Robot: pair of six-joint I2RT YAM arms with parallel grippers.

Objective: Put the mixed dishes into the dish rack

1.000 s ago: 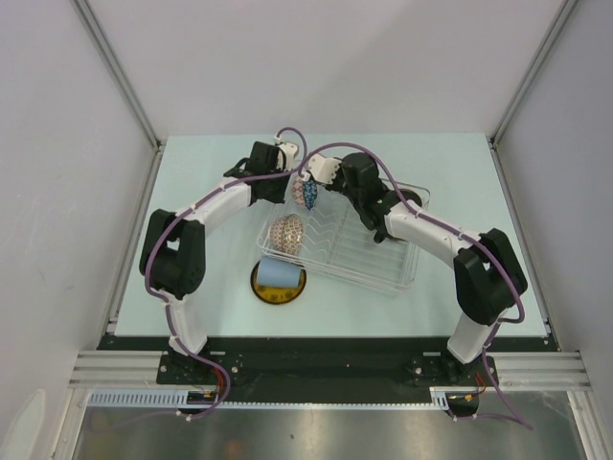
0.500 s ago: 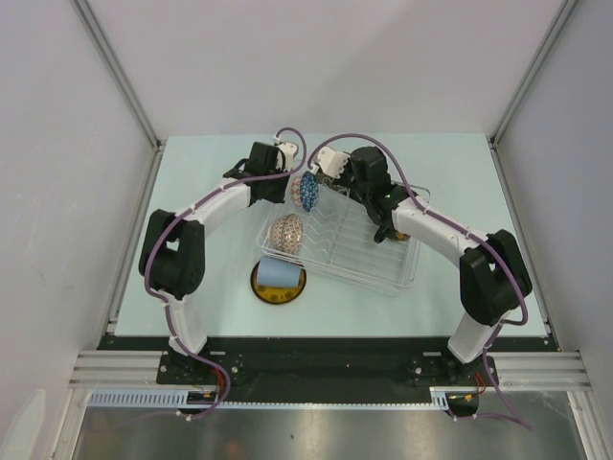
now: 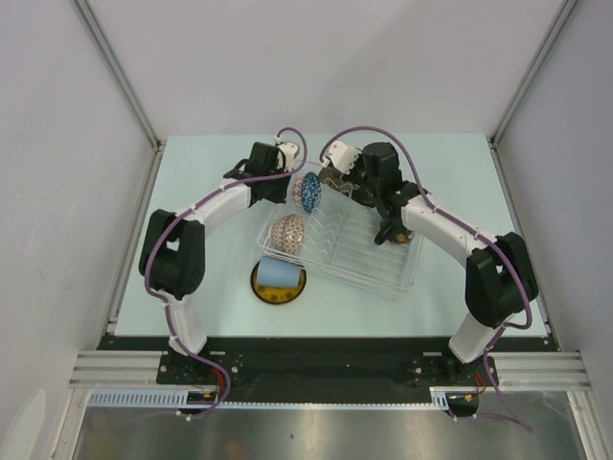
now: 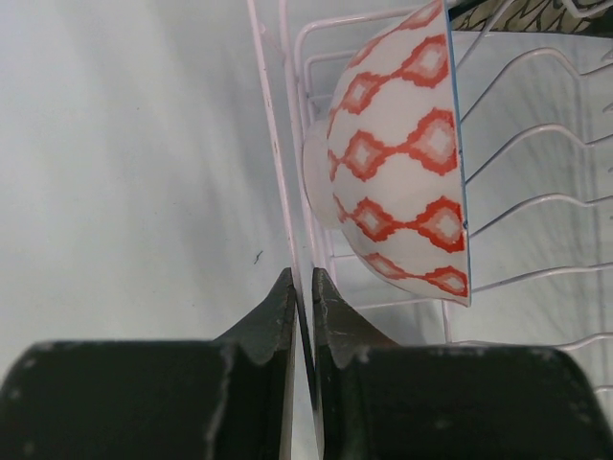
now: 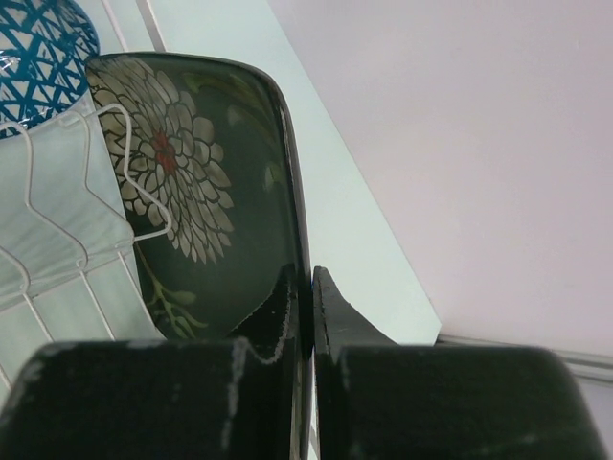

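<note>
My left gripper [image 4: 302,283] is shut on the thin white wire rim of the dish rack [image 4: 273,144] at its far left corner [image 3: 287,189]. Inside the rack [image 3: 407,278] a beige patterned bowl [image 4: 402,163] stands on edge near the left end [image 3: 287,233]. A blue patterned bowl [image 3: 308,192] stands behind it. My right gripper [image 5: 309,278] is shut on the rim of the black floral square plate [image 5: 211,192], which is upright at the rack's far end beside the blue bowl [image 5: 38,48]. A dark mug [image 3: 388,233] shows partly under my right arm.
On the table in front of the rack, a pale blue cup [image 3: 278,272] lies on a small yellow dark-rimmed plate [image 3: 261,287]. White walls close in the table on the left, far and right sides. Thin wire dividers [image 5: 57,192] run across the rack floor.
My right arm has shifted a little to the right with the black plate, keeping it at the rack's far end. The left arm, both bowls and the cup have stayed put.
</note>
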